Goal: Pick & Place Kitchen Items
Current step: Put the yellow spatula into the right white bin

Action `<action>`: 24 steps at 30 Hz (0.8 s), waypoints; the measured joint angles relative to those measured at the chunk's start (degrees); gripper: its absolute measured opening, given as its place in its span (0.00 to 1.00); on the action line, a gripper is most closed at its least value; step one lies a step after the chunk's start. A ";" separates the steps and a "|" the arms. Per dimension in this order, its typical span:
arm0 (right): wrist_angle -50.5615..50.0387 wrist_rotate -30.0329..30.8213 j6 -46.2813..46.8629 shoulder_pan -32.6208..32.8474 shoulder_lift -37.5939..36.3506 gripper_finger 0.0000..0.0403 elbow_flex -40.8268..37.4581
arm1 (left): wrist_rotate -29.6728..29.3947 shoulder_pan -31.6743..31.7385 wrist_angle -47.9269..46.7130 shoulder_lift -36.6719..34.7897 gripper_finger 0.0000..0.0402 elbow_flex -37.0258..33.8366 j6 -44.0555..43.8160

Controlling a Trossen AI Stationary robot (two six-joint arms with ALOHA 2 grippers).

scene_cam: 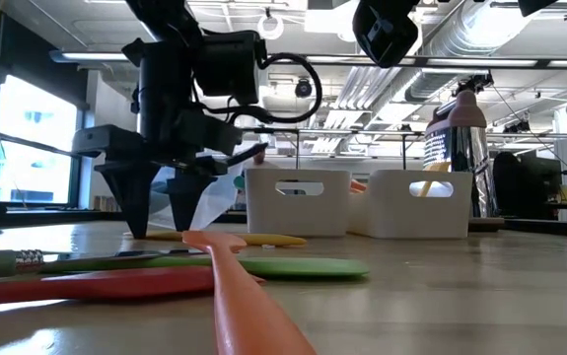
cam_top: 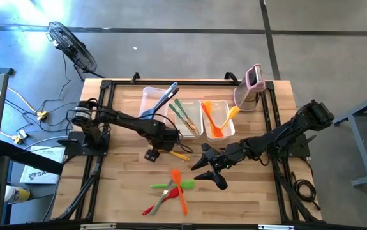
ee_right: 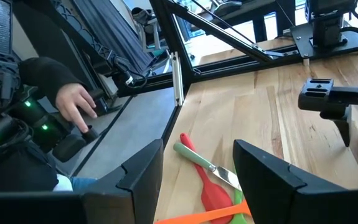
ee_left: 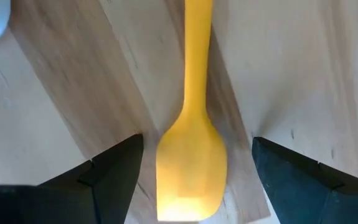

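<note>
A yellow spatula [ee_left: 191, 155] lies flat on the wooden table, its blade between the fingers of my left gripper [ee_left: 194, 180]. That gripper [cam_top: 164, 147] points straight down, open, with a gap showing on each side of the blade. In the low view its fingertips [scene_cam: 135, 212] reach down to the table. My right gripper [cam_top: 207, 171] hangs open above the table's middle with nothing between its fingers [ee_right: 141, 180]. An orange spatula [cam_top: 179, 188], a green one [cam_top: 173, 185] and a red one [cam_top: 154, 204] lie crossed near the front edge.
Three clear tubs stand at the back: the left [cam_top: 150, 96] holds a blue utensil, the middle [cam_top: 196, 105] two green-handled ones, the right [cam_top: 224, 128] orange and yellow ones. A pink-and-white gadget [cam_top: 252, 86] stands at the back right. A person's hand [ee_right: 73, 102] shows beyond the table's edge.
</note>
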 joint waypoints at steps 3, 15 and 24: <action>-0.01 -0.02 0.00 0.00 0.00 0.46 0.00 | -2.14 0.01 -2.37 0.05 0.74 1.54 -0.35; -0.53 -0.48 0.00 0.00 0.00 0.46 0.00 | -4.41 0.04 -7.40 0.15 0.74 4.09 -1.62; -0.88 -0.46 0.00 0.00 0.00 0.46 0.00 | -2.91 0.04 -7.24 0.02 0.74 3.79 -1.53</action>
